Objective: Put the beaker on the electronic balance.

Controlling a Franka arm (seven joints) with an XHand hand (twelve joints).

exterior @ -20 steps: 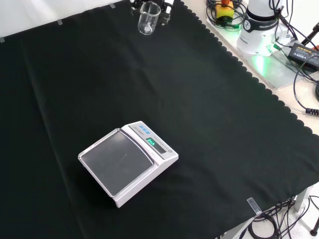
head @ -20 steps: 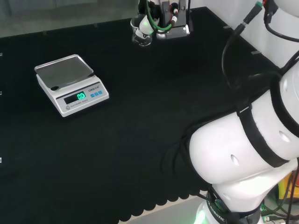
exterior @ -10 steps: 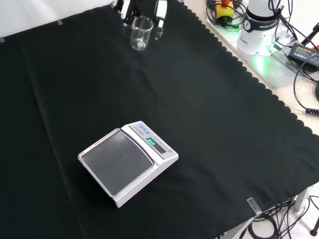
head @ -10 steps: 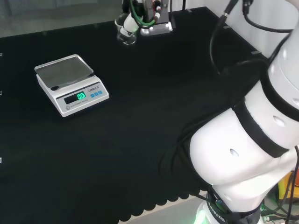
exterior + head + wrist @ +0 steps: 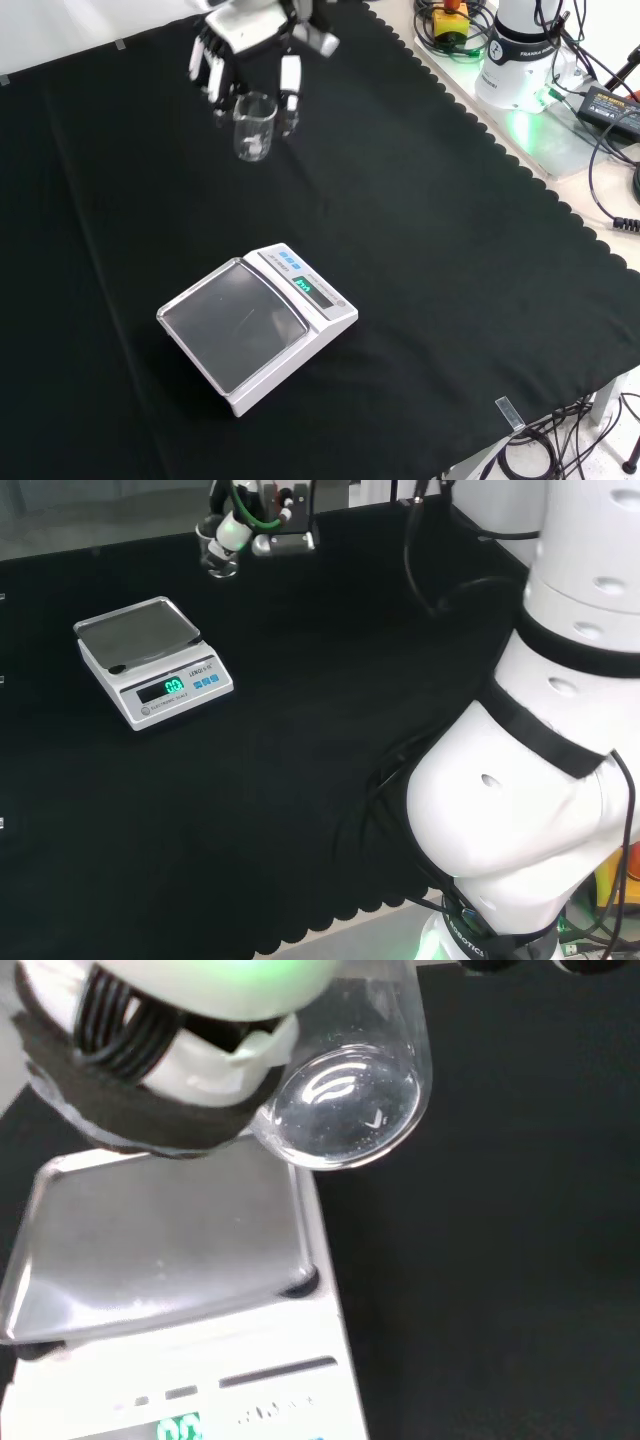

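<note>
- Beaker (image 5: 254, 127) first: you have it off the cloth, clear and apparently empty, hanging upright in the front view, up and away from the balance (image 5: 258, 325).
- Your hand (image 5: 243, 62) is wrapped round it, fingers (image 5: 289, 88) curled down its sides from above. That leaves the base free, which I judge suits setting it flat on the pan.
- From the wrist view you look along the glass to its round bottom (image 5: 345, 1108), with the steel pan (image 5: 160, 1235) beyond it. The beaker is not over the pan centre yet, so the carry looks about half done.
- In the head view the beaker (image 5: 220, 556) sits near the top, up and right of the balance (image 5: 152, 660), well apart from it.
- The balance stands alone on the black cloth (image 5: 450, 260), pan bare, display edge facing the arm's base side, so nothing blocks your approach.
- Writing: the display (image 5: 166, 690) glows with green digits and there is small print under it and blue keys beside it. I leave them unread, and the print is too small to make out anyway.
</note>
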